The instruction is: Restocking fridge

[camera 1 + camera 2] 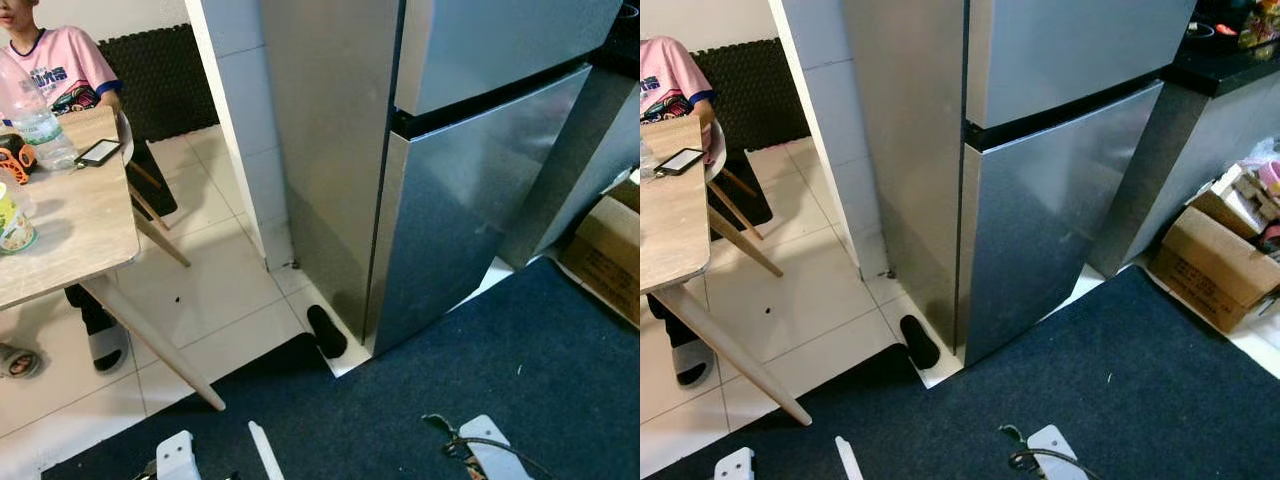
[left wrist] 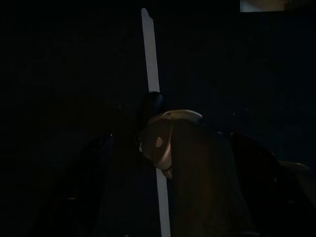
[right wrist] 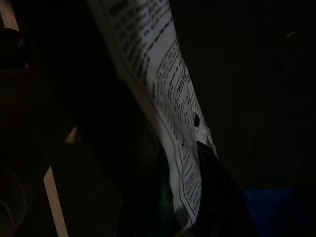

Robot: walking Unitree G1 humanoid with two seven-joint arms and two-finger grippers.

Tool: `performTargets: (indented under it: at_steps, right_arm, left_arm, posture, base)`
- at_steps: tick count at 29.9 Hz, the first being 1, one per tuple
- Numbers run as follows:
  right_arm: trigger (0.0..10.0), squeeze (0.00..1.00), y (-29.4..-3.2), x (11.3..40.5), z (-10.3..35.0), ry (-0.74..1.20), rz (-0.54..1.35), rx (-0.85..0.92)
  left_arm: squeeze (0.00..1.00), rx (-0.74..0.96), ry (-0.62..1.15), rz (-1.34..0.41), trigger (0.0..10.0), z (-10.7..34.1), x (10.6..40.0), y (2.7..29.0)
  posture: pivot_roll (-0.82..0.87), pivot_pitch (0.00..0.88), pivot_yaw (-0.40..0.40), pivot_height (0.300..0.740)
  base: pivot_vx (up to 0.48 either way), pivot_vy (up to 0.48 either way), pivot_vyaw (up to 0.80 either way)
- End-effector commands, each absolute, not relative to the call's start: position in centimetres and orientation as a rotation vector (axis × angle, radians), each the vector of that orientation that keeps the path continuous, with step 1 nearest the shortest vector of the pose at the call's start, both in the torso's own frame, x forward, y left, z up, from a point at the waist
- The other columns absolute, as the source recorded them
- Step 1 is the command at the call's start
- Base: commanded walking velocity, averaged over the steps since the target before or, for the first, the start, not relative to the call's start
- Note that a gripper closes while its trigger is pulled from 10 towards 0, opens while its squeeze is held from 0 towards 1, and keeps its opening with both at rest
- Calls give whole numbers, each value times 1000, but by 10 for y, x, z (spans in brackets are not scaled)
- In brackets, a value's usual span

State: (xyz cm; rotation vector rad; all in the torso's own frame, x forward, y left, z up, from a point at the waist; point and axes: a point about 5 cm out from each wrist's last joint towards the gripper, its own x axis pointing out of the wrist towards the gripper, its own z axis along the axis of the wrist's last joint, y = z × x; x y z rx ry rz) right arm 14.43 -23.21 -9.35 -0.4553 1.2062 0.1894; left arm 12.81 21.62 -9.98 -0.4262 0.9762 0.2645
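The fridge [image 1: 1040, 180] stands ahead and slightly right, both doors shut, its long axis upright. The right claw [image 3: 187, 197] appears clamped on a printed packet [image 3: 168, 98]; the grip is dark and partly hidden. The left claw's opening cannot be told in its dim wrist view.

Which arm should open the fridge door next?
Left, probably. The right end effector seems to be holding a printed packet, and both fridge doors are shut, so the left looks freer to pull.

Fridge [image 1: 440, 200] ahead, table [image 1: 70, 220] left, cardboard box [image 1: 1215, 265] right
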Motion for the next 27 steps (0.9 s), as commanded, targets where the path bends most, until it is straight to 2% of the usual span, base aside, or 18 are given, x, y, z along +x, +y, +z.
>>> performTargets:
  at_steps: [1, 11, 27]
  right_arm:
    - [10000, 0, -230, 147, -93, 1189, 189, -446]
    - [10000, 0, -227, 157, -90, 1164, 179, -433]
    - [10000, 0, -224, 150, -93, 1181, 176, -416]
  left_arm:
    - [0, -417, 987, 251, 10000, -100, 128, 217]
    - [0, -429, 979, 232, 10000, -99, 132, 211]
    - [0, -438, 992, 234, 10000, -102, 126, 209]
  posture:
    - [-54, 0, 18, 740]
    - [-51, 0, 22, 740]
    - [-50, 0, 23, 740]
  base:
    - [266, 0, 0]
    - [306, 0, 0]
    - [350, 0, 0]
